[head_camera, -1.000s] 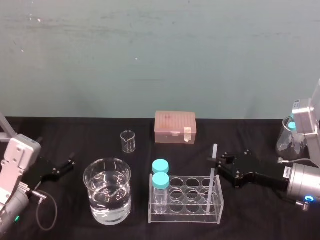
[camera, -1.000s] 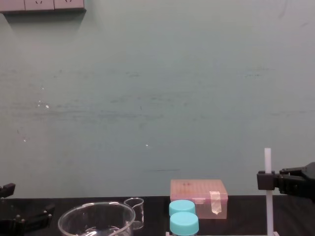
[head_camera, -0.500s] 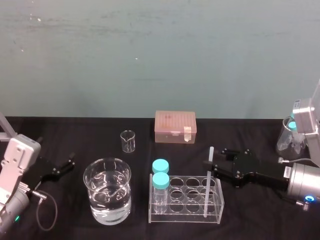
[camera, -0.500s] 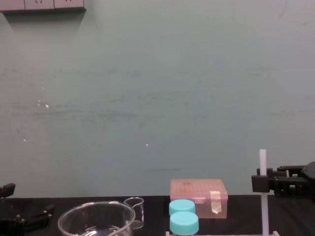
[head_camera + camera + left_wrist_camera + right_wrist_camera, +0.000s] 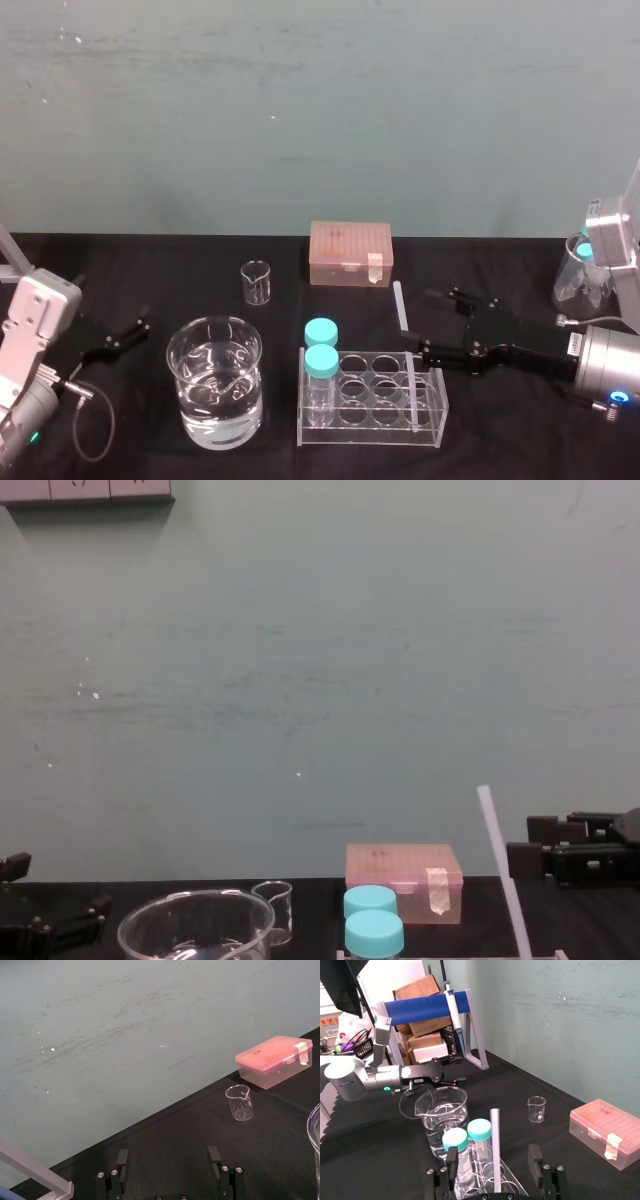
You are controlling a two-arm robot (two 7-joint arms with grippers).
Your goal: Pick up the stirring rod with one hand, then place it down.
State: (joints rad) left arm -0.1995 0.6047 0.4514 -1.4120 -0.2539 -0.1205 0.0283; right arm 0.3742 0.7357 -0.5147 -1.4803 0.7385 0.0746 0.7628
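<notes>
The stirring rod [image 5: 402,318], thin and white, stands with its lower end in a right-hand well of the clear tube rack [image 5: 366,428] and leans left and away from me. My right gripper [image 5: 430,322] hovers just right of its upper part, open, both fingers off the rod. In the right wrist view the stirring rod [image 5: 495,1150] rises free between the spread fingers [image 5: 535,1158]. From the chest the stirring rod [image 5: 500,870] tilts left of the right gripper [image 5: 538,846]. My left gripper [image 5: 122,336] rests open at the table's left; in its wrist view the left gripper [image 5: 168,1160] holds nothing.
Two blue-capped bottles [image 5: 321,348] stand in the rack's left wells. A large beaker of water [image 5: 215,384] sits left of the rack, a small empty beaker [image 5: 256,283] and a pink box [image 5: 350,253] behind. A flask [image 5: 580,272] stands far right.
My right gripper has opened and let go of the stirring rod. The rod, upright before, has tipped so that its top leans left, its foot still in the rack.
</notes>
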